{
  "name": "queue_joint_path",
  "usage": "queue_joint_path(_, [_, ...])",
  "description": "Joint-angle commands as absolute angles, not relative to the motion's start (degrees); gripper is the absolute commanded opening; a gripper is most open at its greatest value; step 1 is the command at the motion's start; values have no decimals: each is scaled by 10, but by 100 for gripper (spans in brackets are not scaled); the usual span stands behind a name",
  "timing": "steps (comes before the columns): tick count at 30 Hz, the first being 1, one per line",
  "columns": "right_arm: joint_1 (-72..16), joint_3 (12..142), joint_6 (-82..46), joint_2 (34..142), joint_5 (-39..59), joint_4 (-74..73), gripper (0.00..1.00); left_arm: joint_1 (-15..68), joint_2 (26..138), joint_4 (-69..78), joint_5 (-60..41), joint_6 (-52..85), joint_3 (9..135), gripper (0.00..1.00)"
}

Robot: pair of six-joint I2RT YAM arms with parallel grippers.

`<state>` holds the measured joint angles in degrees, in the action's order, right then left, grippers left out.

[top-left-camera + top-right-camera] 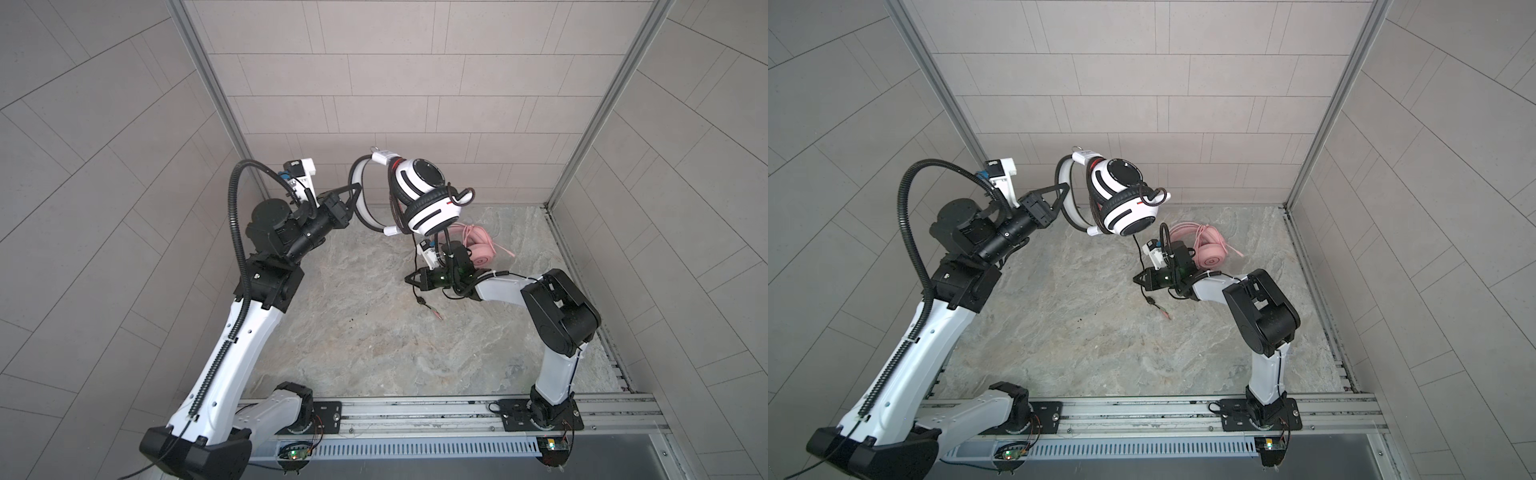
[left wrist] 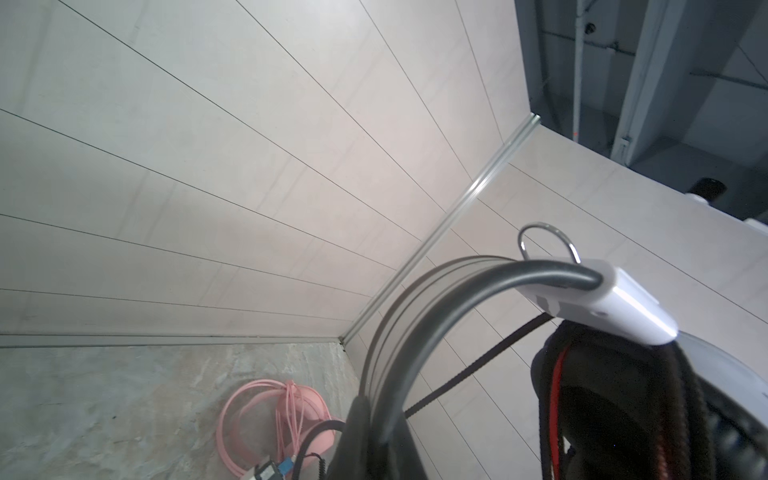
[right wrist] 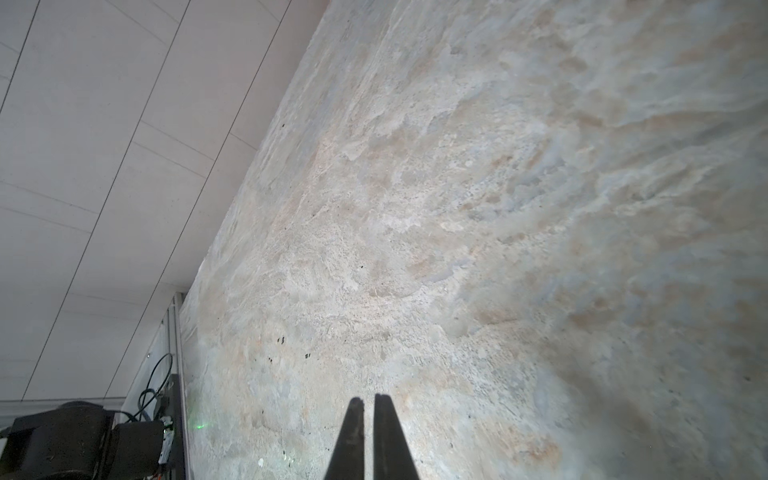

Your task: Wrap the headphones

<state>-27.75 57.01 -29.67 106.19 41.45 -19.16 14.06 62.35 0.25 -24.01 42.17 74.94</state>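
Left end effector clamped on white-and-black headset headband, upper centre | right end effector was together, empty | pink headset lay on bench.

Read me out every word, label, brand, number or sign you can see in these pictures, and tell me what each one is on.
No text reads clearly in any view.
On the white-and-black headset: a small red and black mark on one ear cup, too small to read.
On its white slider block: grey patches, blurred.
On the pink headset: a round emblem on an ear cup, no letters legible.
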Motion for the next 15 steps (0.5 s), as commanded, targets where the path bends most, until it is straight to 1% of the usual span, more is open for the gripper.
queue_joint_path(1, [-284,539,-299,1032,398,-192,5,123,611,1,-147,461,771,0])
queue_joint_path(5, [-298,500,-291,981,378,-170,5,120,615,-48,9,465,757,0])
queue_joint_path(8, [-318,476,-255,921,342,-108,5,119,623,-79,132,457,749,0])
queue_joint_path(12, [-362,463,-180,827,256,12,6,118,649,-79,256,418,744,0])
queue_joint_path(15, [-405,480,-138,774,180,97,6,115,674,-49,319,368,733,0])
